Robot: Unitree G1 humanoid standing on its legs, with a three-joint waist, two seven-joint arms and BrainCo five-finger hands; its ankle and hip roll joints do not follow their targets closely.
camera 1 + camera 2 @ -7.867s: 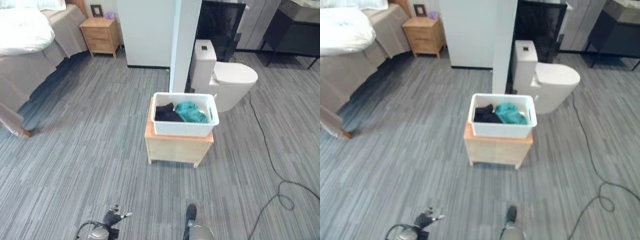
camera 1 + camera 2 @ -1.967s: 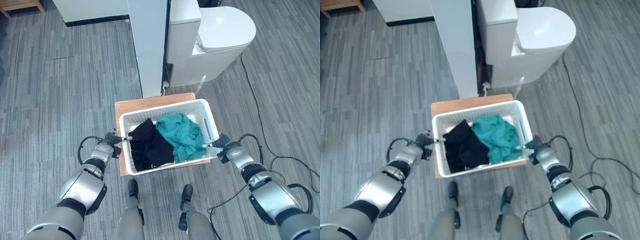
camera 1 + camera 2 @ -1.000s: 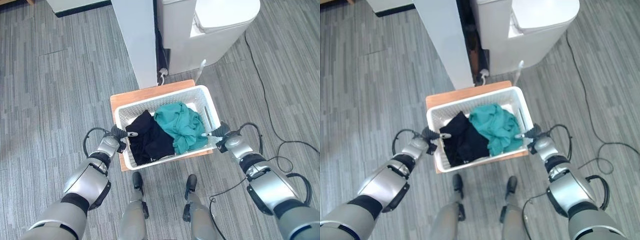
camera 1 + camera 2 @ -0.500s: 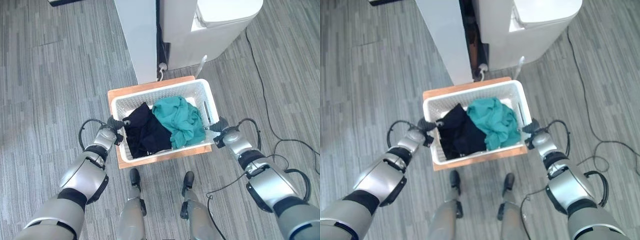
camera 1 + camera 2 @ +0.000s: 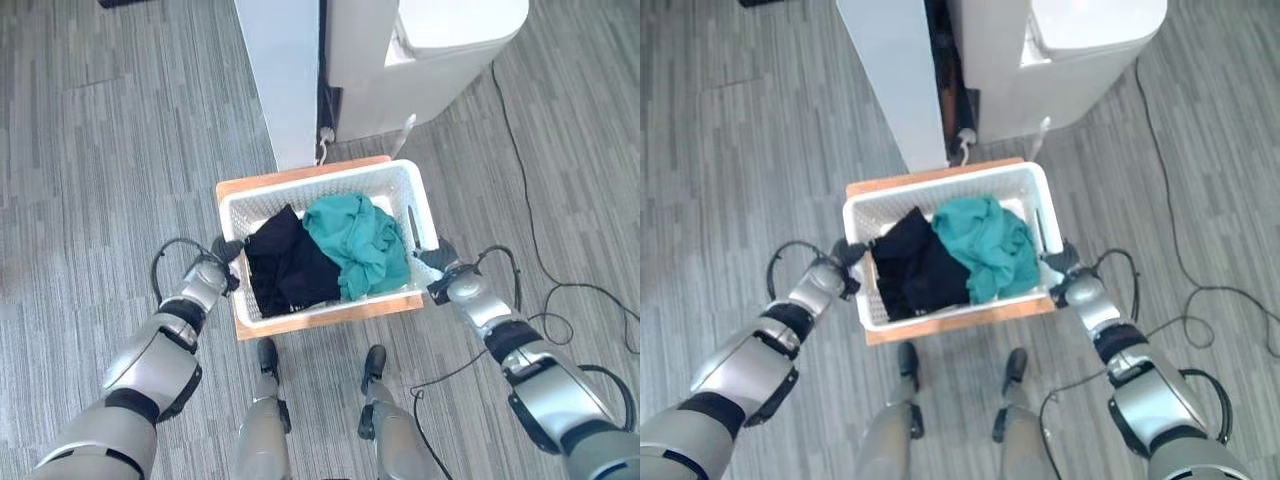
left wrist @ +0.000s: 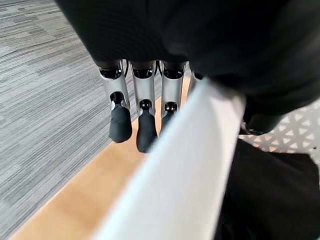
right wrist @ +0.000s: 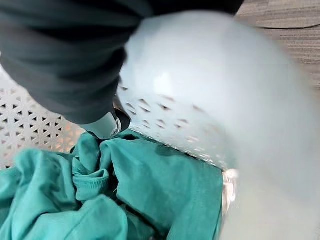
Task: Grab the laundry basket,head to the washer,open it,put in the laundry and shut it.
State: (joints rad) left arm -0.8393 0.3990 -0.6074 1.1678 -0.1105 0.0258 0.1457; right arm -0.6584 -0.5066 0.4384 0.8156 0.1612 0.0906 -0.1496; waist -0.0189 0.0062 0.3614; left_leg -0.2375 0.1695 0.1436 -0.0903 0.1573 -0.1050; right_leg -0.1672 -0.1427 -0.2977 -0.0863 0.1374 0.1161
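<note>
Hands — left hand [image 5: 212,272], right hand [image 5: 447,276] — clamp basket [image 5: 325,190] rims on stool [image 5: 310,316]; pillar [image 5: 283,70], toilet [image 5: 440,50] behind.

toilet [image 5: 440,50] cut off by the top edge, wooden stool [image 5: 300,318] mostly hidden under the laundry basket [image 5: 325,190], basket rim blurred in both wrist views, right hand [image 5: 440,262] fingers hidden behind the basket wall

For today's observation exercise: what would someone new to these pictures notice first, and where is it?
A white laundry basket sits on a low wooden table at the centre, holding a teal garment beside a black garment. The left hand and right hand flank its two short ends. Just beyond stands a white toilet.
</note>
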